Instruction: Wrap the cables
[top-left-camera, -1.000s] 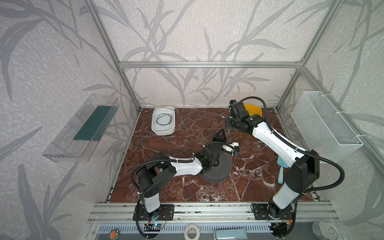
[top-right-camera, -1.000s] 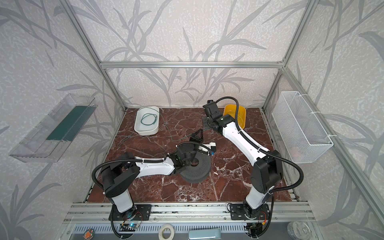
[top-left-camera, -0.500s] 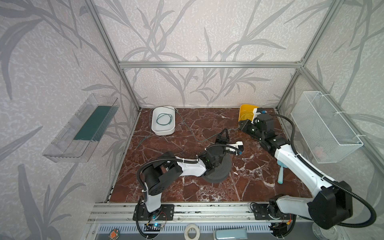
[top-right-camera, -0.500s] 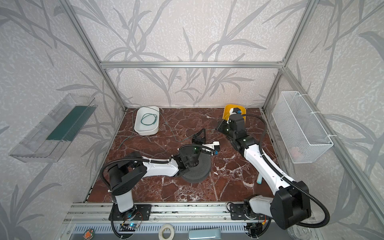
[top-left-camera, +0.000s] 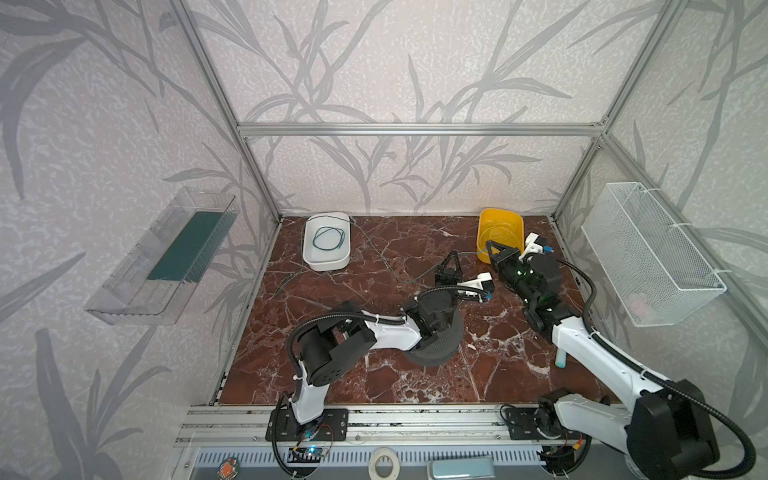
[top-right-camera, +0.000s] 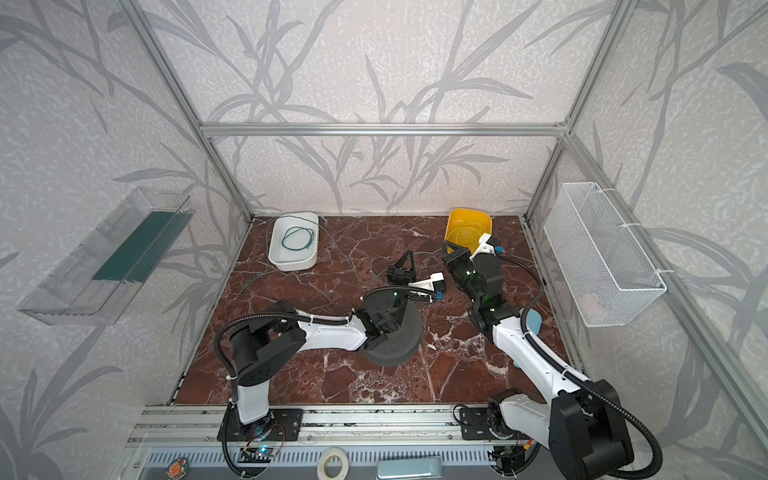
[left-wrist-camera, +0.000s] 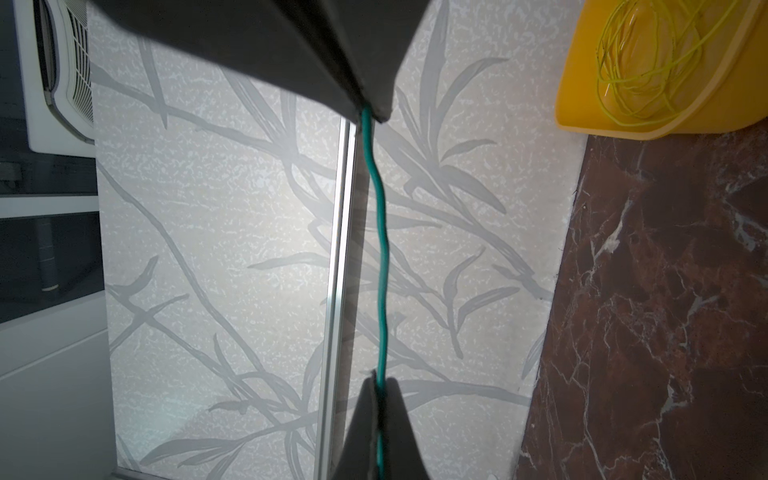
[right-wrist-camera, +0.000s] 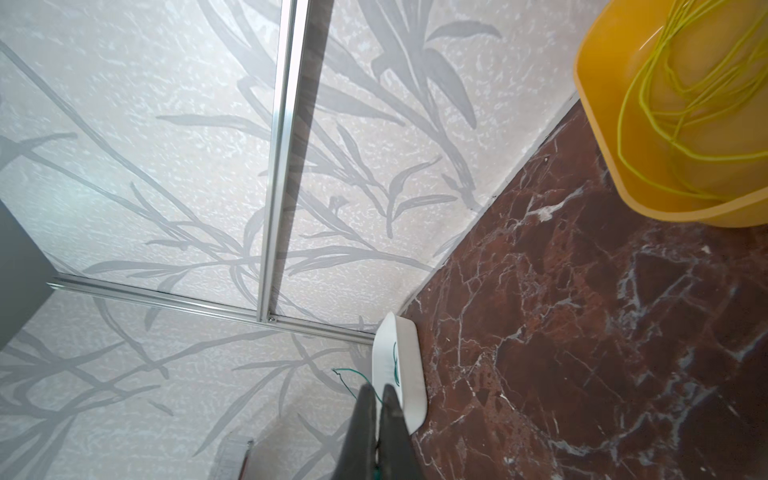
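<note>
Marble tabletop (top-left-camera: 374, 374): red-brown with white veins.
Green cable (left-wrist-camera: 380, 249): in the left wrist view it spans from the left fingers to a dark part I cannot identify. In both top views its slack lies across the middle of the tabletop toward the back-left corner.
Left gripper (left-wrist-camera: 377, 380): clenched on the green cable, above the middle of the tabletop.
Right gripper (right-wrist-camera: 377, 392): clenched on the green cable, with a short free end poking past its tips. It sits just beside the yellow bin.
White tray (top-left-camera: 326, 264): back-left corner, with one coiled cable (top-left-camera: 328, 249) lying inside.
Yellow bin (top-left-camera: 498, 212): back-right corner, holding yellow cables (left-wrist-camera: 631, 95).
Dark mesh disc (top-left-camera: 440, 345): under the left arm's wrist, toward the front edge.
</note>
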